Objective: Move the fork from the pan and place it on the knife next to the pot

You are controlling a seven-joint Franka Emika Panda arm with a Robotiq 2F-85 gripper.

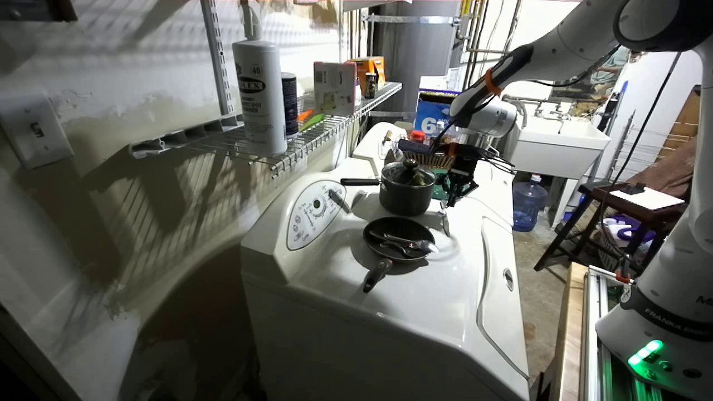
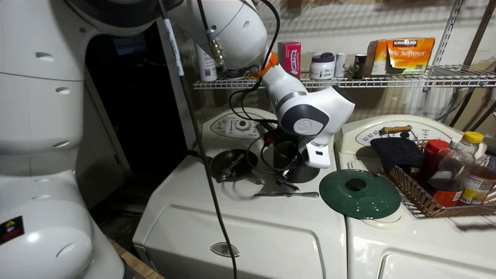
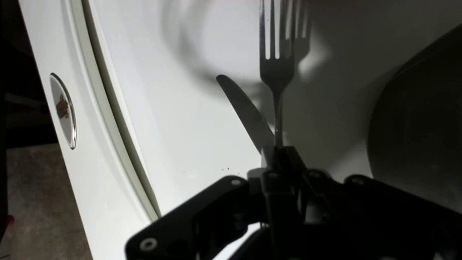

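Near the pot, the end effector holds the fork, already clear of the pan; laying it on the knife seems left to do.

On wire shelf: "KIRKLAND" and "Fabric Softener" on orange box, "Sweet'N Low" on pink box, "40" and partly legible "LEX" on white bottle. Right of shelf in an exterior view: "6" on blue box. Well apart from it: "FRANKA" and yellow warning triangle on robot arm.
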